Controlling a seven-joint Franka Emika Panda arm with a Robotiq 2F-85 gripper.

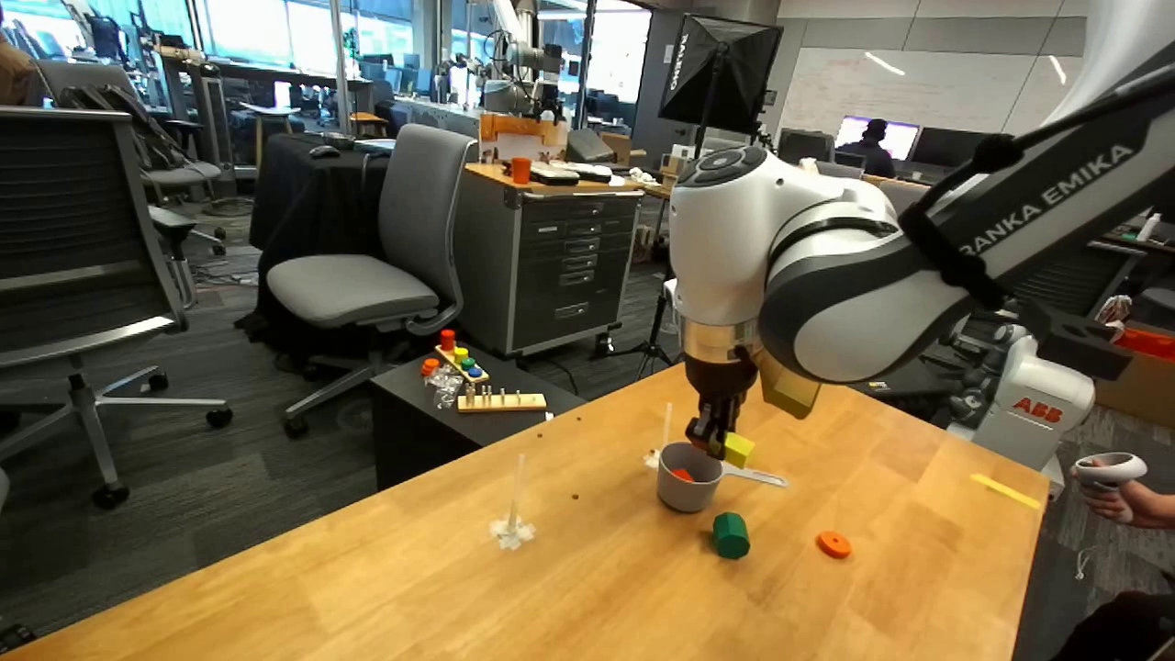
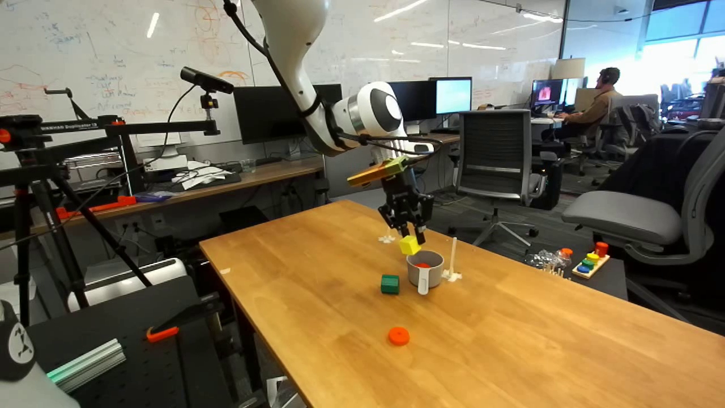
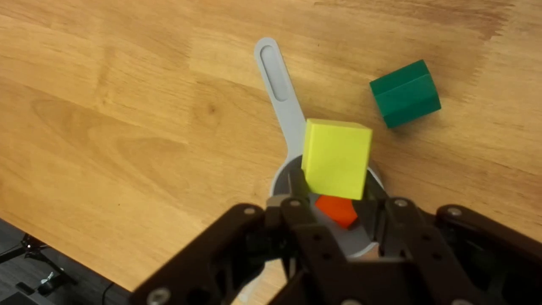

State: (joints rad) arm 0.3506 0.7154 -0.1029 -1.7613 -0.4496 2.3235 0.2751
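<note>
Grey chairs [image 1: 353,286] stood near our wooden table [image 1: 413,574], and we pinched a yellow block [image 3: 336,159] tight between our fingers [image 3: 298,185].

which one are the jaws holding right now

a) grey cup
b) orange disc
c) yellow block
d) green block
C: the wrist view shows the yellow block pinched between the jaws, while the green block, the orange disc and the grey cup all rest on the table.
</note>
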